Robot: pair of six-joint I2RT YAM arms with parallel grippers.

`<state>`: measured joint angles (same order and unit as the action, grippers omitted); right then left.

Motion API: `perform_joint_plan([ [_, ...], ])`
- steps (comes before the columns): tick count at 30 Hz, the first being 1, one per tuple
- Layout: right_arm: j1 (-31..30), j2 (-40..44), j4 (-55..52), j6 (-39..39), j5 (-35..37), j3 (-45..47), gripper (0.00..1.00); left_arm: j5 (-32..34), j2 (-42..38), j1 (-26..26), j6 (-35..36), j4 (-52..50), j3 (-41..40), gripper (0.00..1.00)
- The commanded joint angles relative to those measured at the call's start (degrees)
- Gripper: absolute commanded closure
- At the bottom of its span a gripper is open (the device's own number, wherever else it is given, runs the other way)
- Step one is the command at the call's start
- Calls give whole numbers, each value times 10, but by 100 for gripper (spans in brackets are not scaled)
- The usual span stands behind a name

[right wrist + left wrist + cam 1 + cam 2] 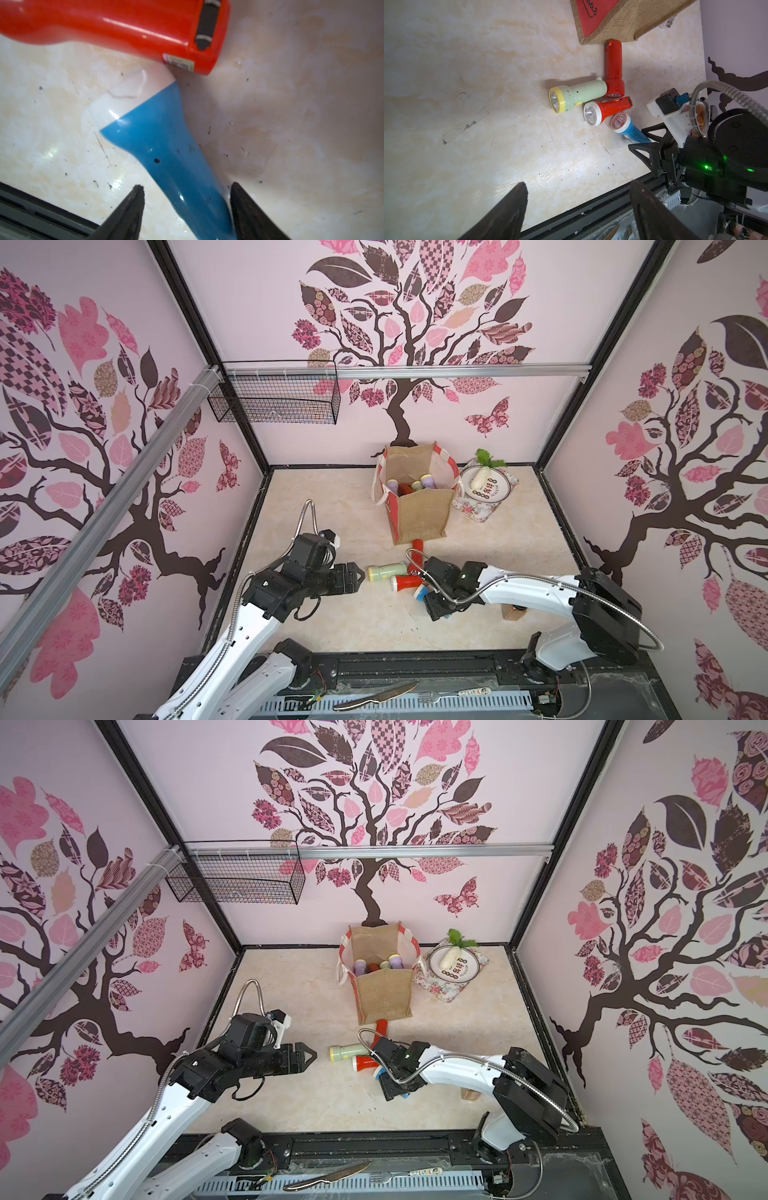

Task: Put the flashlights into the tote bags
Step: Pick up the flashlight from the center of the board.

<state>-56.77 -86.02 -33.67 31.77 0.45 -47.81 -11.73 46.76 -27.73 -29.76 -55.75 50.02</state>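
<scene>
R tool: jaws apart, astride blue flashlight handle, one finger clear of it, no grip. L tool: jaws wide apart, empty. Blue, green flashlight & 2 red flashlights lie on desk just in front of tote bag, one red at its base; more flashlights inside bag.

The left arm reaches level toward centre; the left gripper holds its jaws wide apart. The right arm angles down low; the right gripper has its jaws parted.
</scene>
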Motion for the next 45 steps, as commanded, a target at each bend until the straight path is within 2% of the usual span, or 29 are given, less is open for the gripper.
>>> perform_joint_plan([
  [1,-12,-12,-19,5,12,-9,44,5,-6,2,8,11,-13,19],
  [9,-23,-22,-21,8,22,-11,48,4,-2,0,8,12,-13,19],
  [16,-26,6,-16,-2,23,-9,77,-5,-1,0,11,19,-9,19],
  [24,-28,55,-22,-19,26,-23,100,-2,2,0,17,25,12,19],
  [28,-29,107,-19,-16,51,-40,100,-1,-1,1,34,28,18,19],
  [33,-28,131,-23,-24,79,-114,100,0,1,-1,51,27,33,19],
  [39,-25,111,-36,-44,126,-230,100,-37,7,-12,59,38,80,10],
  [45,8,30,-72,-73,131,-383,100,-49,-11,-15,36,43,113,8],
])
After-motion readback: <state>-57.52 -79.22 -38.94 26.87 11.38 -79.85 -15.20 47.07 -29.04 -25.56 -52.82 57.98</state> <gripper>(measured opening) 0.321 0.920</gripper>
